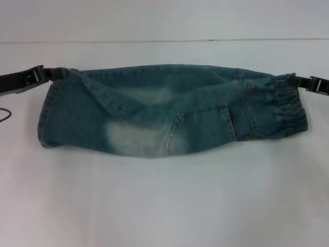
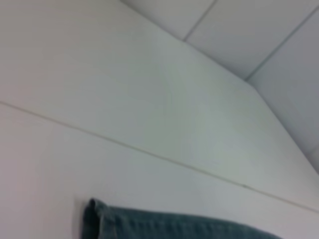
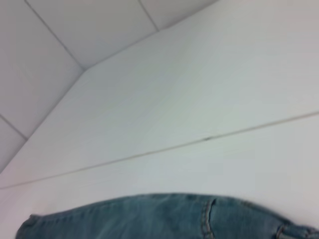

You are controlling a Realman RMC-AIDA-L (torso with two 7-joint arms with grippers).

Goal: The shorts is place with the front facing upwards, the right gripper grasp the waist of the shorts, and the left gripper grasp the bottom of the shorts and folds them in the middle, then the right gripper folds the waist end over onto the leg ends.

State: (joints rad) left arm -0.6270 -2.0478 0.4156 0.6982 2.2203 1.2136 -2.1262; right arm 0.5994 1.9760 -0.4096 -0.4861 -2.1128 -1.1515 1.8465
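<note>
I have the shorts (image 1: pixel 169 110) held slack over the desk (image 1: pixel 164 206), left pincer (image 1: pixel 47 73) clamped on the hem, right pincer (image 1: pixel 297 81) on the waistband (image 1: pixel 285 110), so the lengthwise fold hangs even.

Shorts held between two tools
The left tool (image 1: pixel 51 73) grips the shorts (image 1: pixel 169 110) at the leg ends (image 1: pixel 49 116); the right tool (image 1: pixel 295 80) grips the waist (image 1: pixel 285 110).

Our left gripper (image 1: pixel 45 73), a flat black claw with small silvery metal fittings, shows a thin dark cable (image 1: pixel 5 115) looping below it; our right gripper (image 1: pixel 303 81) is likewise black, its boxy body marked by pale rectangular hardware.
</note>
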